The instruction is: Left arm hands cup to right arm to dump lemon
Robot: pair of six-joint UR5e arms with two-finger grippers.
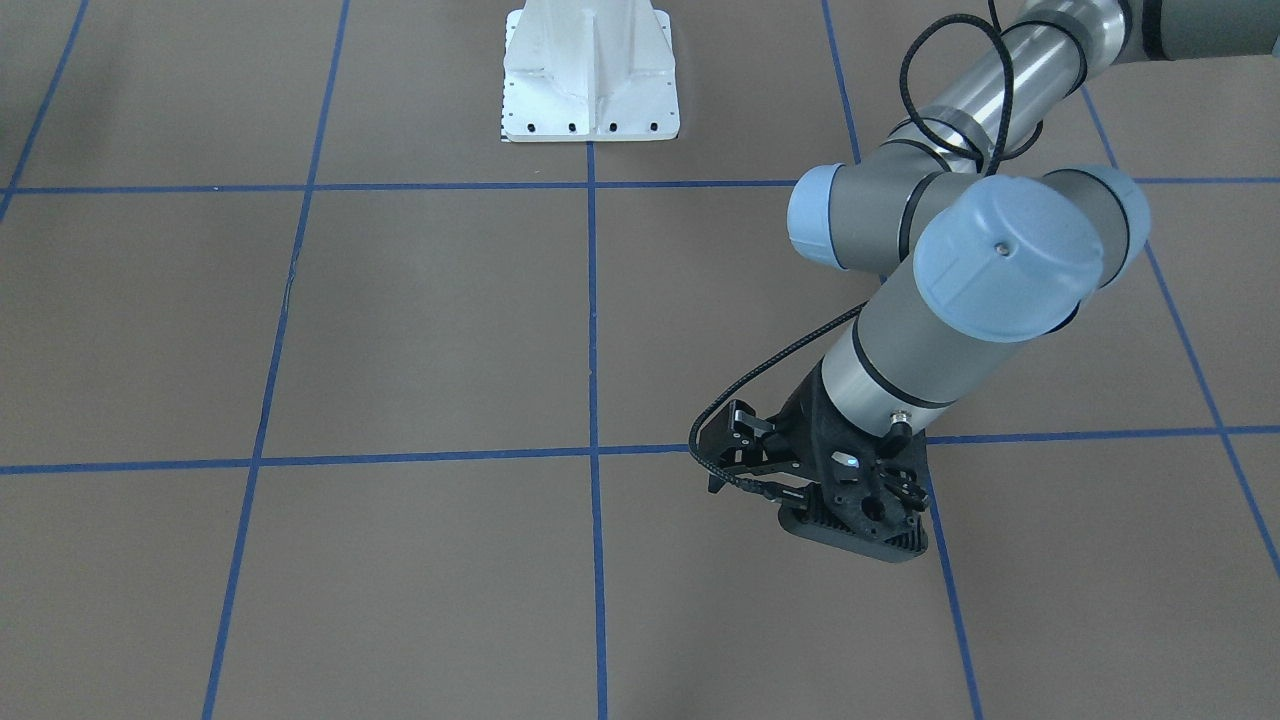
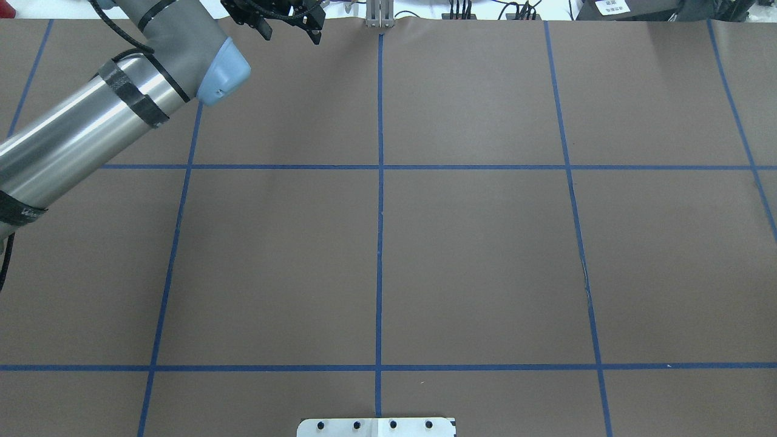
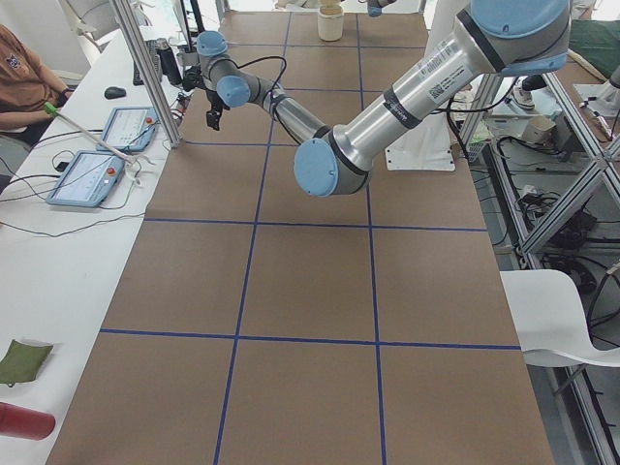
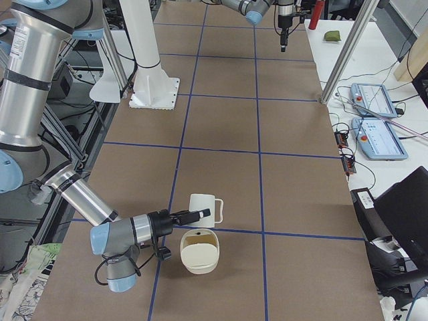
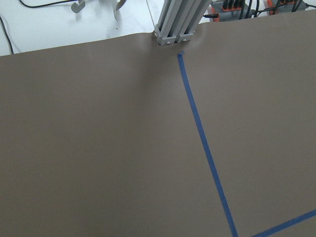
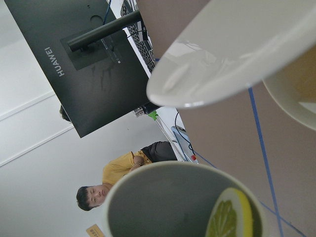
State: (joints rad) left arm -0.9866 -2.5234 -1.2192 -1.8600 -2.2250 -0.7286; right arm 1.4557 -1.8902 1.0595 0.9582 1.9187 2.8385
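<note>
My left arm [image 2: 91, 121] reaches to the table's far edge. Its gripper [image 2: 290, 27] in the black perforated bracket is open and empty; it also shows in the front-facing view [image 1: 725, 455]. The right arm [image 4: 100, 207] lies low at the other end of the table. Its gripper [image 4: 194, 216] points level at the off-white cup [image 4: 202, 210], whose squarish handle faces away; I cannot tell whether it grips. The right wrist view looks into the cup's [image 6: 163, 207] grey inside, where a yellow lemon piece [image 6: 229, 217] lies. No fingers show there.
A cream bowl-like container [image 4: 198, 253] sits right beside the cup. A big white rim [image 6: 222, 64] hangs close in the right wrist view. The white pedestal [image 1: 590, 75] stands at the table's side edge. An aluminium post [image 5: 175, 24] stands near the left gripper. Operators sit beyond the table's edge [image 3: 19, 77].
</note>
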